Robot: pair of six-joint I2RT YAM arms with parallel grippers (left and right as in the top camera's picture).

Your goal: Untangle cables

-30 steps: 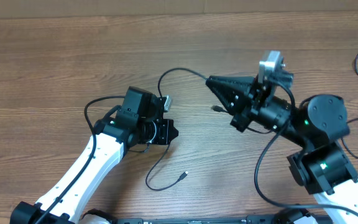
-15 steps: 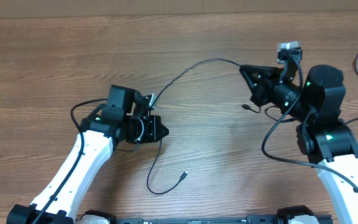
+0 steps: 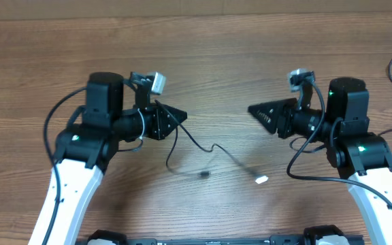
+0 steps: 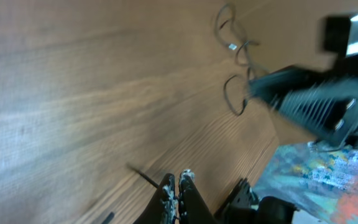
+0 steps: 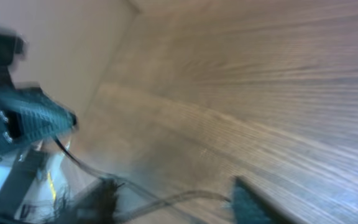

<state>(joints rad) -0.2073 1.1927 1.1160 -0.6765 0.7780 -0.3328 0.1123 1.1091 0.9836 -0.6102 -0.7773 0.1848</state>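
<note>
Arms are reaching inward from both sides of the table (image 3: 209, 47), tips pointing at each other and well apart. The left gripper (image 3: 181, 116) is pinching the cable (image 3: 213, 145), fingers pressed together. The right gripper (image 3: 252, 109) is standing spread, gripping nothing. The cable, blurred, is swinging in the air from the left tip between them, its pale plug (image 3: 261, 180) nearer the right arm.

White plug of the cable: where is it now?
Overhead, the white plug swings in the air above the table, lower middle of frame, closest to the right gripper.
</note>
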